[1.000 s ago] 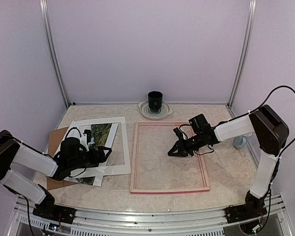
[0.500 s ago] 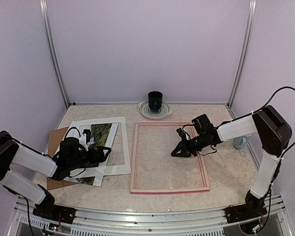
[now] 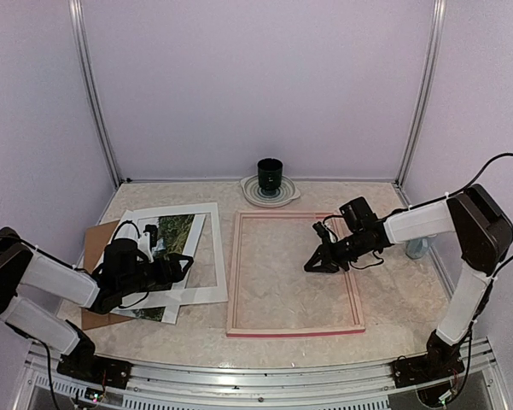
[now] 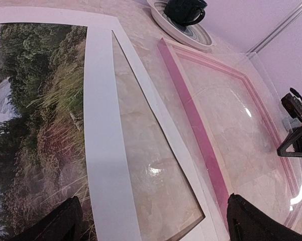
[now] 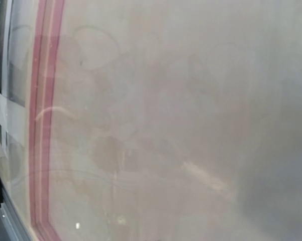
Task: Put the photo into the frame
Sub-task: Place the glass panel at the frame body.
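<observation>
Photo (image 3: 177, 231): left on the table (image 3: 393, 299), under the white mat (image 3: 201, 295), showing through its cut-out; not in the frame.
Frame (image 3: 233, 273): flat at mid-table, just right of the mat.
Left gripper (image 3: 181, 269): low over photo and mat, jaws spread wide, holding nothing.
Right gripper (image 3: 311, 265): over the frame's right part, jaws pressed together, the frame's thin clear sheet between them.
Board (image 3: 98, 235): brown, beneath the stack, sticking out on the left.
Cup (image 3: 270, 175): dark, on a saucer (image 3: 270, 195) at the back.
</observation>
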Tool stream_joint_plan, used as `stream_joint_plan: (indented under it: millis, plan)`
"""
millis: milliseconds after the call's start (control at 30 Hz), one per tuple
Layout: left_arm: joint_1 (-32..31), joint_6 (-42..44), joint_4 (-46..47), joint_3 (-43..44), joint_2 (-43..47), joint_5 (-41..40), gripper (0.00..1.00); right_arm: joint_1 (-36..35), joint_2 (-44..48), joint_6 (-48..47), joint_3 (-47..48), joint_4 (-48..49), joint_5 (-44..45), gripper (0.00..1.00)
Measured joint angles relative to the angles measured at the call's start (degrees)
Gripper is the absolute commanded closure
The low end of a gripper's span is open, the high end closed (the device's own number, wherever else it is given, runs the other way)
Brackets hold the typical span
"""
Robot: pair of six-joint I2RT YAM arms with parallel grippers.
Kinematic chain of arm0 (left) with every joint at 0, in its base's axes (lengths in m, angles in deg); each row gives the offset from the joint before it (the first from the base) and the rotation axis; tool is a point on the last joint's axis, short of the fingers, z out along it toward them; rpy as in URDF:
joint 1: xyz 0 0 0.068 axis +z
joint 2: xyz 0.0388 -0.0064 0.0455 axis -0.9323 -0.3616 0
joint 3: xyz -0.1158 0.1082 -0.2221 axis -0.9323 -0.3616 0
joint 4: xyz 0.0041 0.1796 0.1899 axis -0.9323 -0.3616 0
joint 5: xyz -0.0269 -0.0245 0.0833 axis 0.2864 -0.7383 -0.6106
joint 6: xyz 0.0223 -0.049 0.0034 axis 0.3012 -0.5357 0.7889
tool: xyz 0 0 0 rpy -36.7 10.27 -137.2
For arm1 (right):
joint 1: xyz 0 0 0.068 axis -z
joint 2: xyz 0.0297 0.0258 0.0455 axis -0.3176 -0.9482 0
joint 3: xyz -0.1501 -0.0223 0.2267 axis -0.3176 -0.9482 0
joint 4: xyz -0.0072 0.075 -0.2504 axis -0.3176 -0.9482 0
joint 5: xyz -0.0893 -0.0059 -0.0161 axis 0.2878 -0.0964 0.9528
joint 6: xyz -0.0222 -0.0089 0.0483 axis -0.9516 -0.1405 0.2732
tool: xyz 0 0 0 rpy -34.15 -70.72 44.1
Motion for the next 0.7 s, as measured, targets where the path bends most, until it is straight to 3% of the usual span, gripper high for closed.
stream_joint_plan:
  millis: [700]
  plan:
    - [0.0,0.0,0.1,0.0,0.0,0.0,0.01,3.5,1.4,-5.7,0.0,-6.3,0.5,0.94]
